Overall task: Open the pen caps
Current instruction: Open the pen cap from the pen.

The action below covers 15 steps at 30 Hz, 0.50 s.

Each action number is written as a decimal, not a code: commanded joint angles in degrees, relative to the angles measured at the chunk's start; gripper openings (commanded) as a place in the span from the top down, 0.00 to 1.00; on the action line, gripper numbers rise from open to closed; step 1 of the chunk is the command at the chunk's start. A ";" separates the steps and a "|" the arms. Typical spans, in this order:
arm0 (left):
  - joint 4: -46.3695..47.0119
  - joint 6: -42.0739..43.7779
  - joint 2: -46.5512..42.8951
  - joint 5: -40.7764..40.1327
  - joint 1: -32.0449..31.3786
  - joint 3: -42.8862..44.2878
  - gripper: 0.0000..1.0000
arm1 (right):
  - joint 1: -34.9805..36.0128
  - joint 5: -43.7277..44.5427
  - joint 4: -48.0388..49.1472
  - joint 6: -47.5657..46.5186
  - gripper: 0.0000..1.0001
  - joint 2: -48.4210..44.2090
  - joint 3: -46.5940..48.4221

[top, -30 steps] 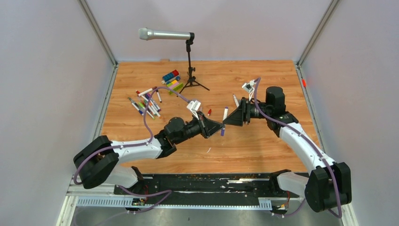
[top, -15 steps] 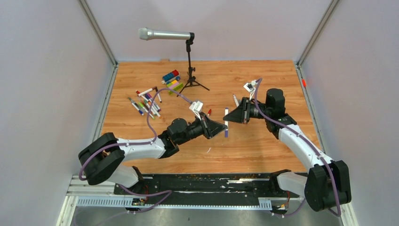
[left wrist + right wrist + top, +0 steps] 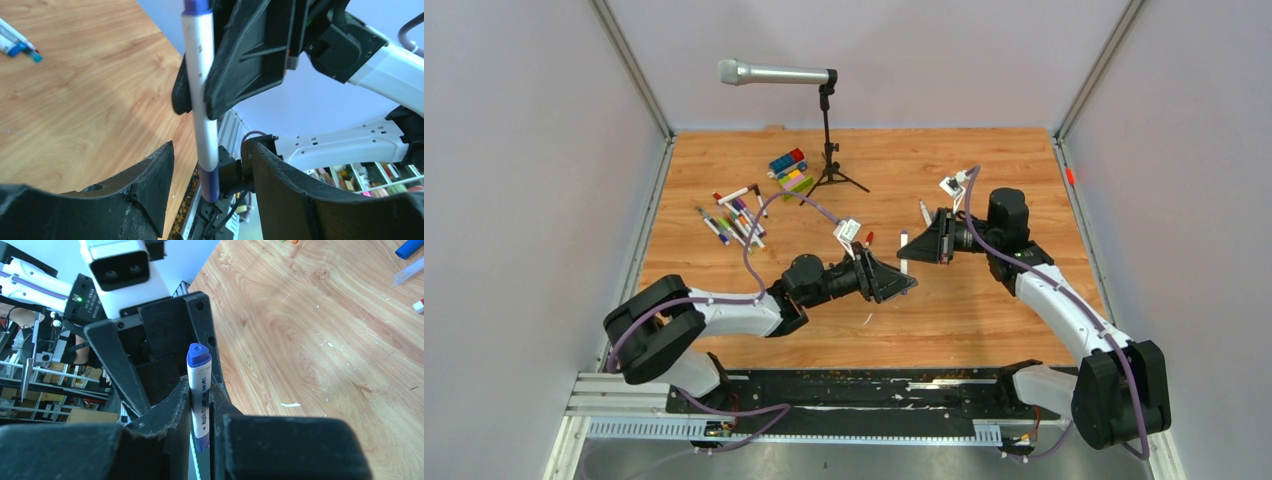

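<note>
A pile of pens lies on the wooden table, far off to the left of the left hand. Beyond the pile sit some coloured blocks and a microphone on a thin black stand. A small red cap lies just past the left hand. One loose pen lies just past the right hand.

The left arm is held well above the table and reaches to the right. Its fingers are wide apart. The right arm bends in from the right, and its hand points left at the left hand. Its fingers are squeezed tight on the middle of a white pen.

That pen is up in the air, with a blue cap at each end. It sits crosswise to both hands. One blue end hangs in the gap between the left fingers. From above, its long way runs from the far edge towards the near edge.
</note>
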 commanded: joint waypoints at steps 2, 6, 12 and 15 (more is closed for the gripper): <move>9.03 -4.03 3.83 3.57 -0.11 -1.06 0.40 | -0.47 -0.68 2.67 1.08 1.00 -1.30 0.78; 8.34 -3.72 4.63 3.83 -0.15 -0.77 0.45 | -0.99 -0.22 2.69 1.02 1.00 -1.27 0.61; 7.66 -3.72 5.63 4.19 -0.15 -0.78 0.58 | -1.40 0.33 2.92 0.91 1.00 -1.20 0.30; 8.15 -4.07 6.58 5.11 -0.06 -0.27 0.74 | -1.38 0.49 2.93 0.68 1.00 -1.18 0.26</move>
